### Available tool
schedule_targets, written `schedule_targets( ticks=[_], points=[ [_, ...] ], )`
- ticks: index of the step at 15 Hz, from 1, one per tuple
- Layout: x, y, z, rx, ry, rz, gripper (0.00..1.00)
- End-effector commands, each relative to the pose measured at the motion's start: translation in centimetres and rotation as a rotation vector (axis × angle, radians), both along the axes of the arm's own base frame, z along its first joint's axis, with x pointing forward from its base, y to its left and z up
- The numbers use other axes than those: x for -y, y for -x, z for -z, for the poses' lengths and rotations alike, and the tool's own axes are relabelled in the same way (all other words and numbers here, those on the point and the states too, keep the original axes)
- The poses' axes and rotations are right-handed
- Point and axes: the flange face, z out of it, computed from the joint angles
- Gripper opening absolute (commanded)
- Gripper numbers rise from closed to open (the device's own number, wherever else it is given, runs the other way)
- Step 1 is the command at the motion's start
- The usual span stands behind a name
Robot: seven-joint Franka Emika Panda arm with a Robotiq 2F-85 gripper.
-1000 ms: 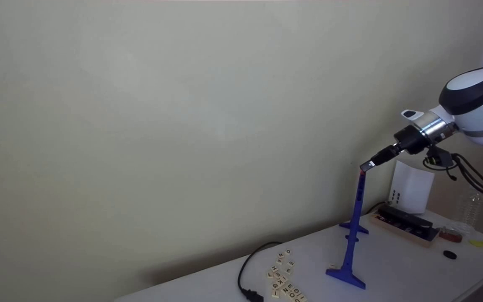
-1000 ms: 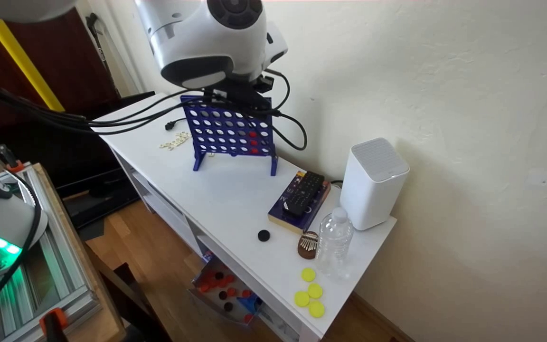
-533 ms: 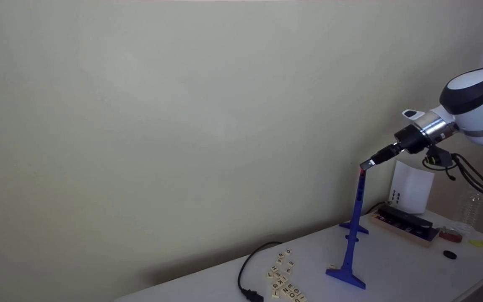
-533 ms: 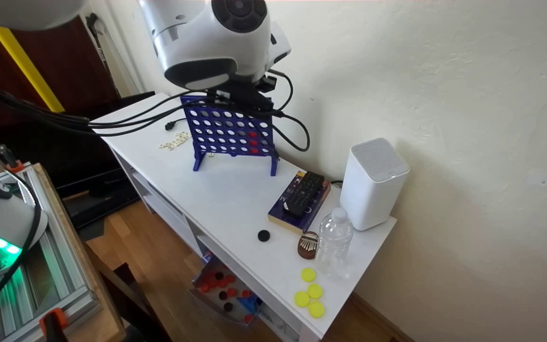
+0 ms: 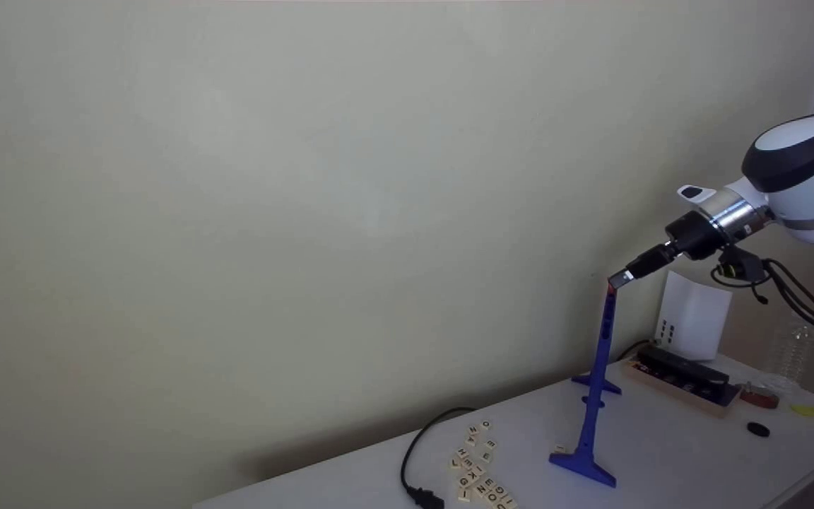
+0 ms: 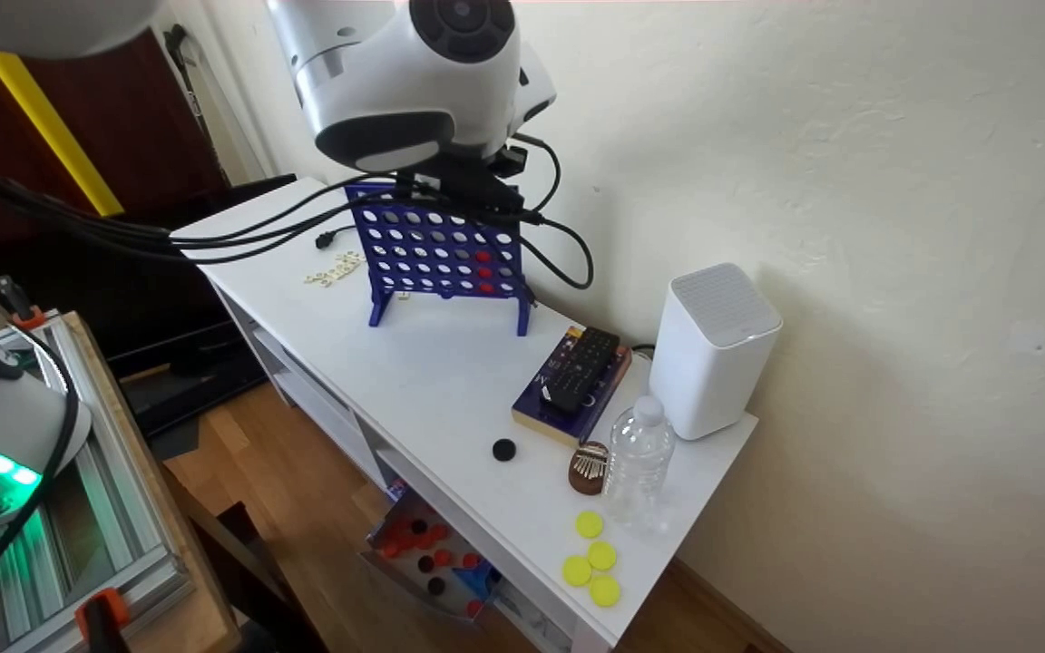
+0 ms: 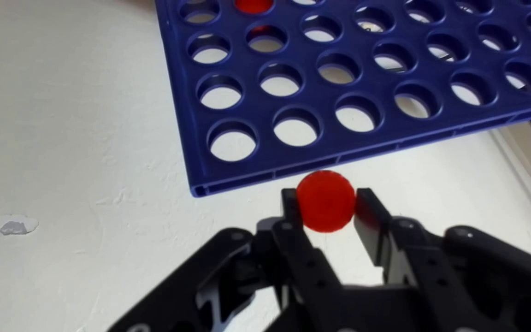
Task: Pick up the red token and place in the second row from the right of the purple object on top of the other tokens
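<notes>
My gripper [image 7: 326, 204]: closed in to a token's width, pinching the red token [image 7: 325, 201] by opposite sides of its rim.
Token's place: right at the top of the purple frame [image 5: 599, 360], its whole face showing in my wrist view, so I judge it not yet in a slot; whether it touches, I cannot tell.
Frame's footing: upright across the white counter [image 6: 450, 390], one foot near the back edge, the other toward the front edge.
Stacked red tokens [image 6: 483, 272]: three show, in the column second from the back-edge end.
Pick-up and carry: done, as I judge it.
Drop into the column: left to do; the token seems to face the second slot plus the divider beyond it, so a small shift toward the back edge probably comes before I lower and let go.
</notes>
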Motion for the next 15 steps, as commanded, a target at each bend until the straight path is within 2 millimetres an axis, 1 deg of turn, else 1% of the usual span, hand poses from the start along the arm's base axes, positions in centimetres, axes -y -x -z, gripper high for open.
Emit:
schedule_targets(
  ticks=[1, 8, 15],
  points=[
    [0.38, 0.09, -0.15, 0.009, -0.011, -0.024, 0.10],
    [0.95, 0.40, -0.05, 0.022, 0.000, -0.021, 0.10],
    [0.72, 0.35, 0.00, 0.037, -0.004, -0.029, 0.10]
  ],
)
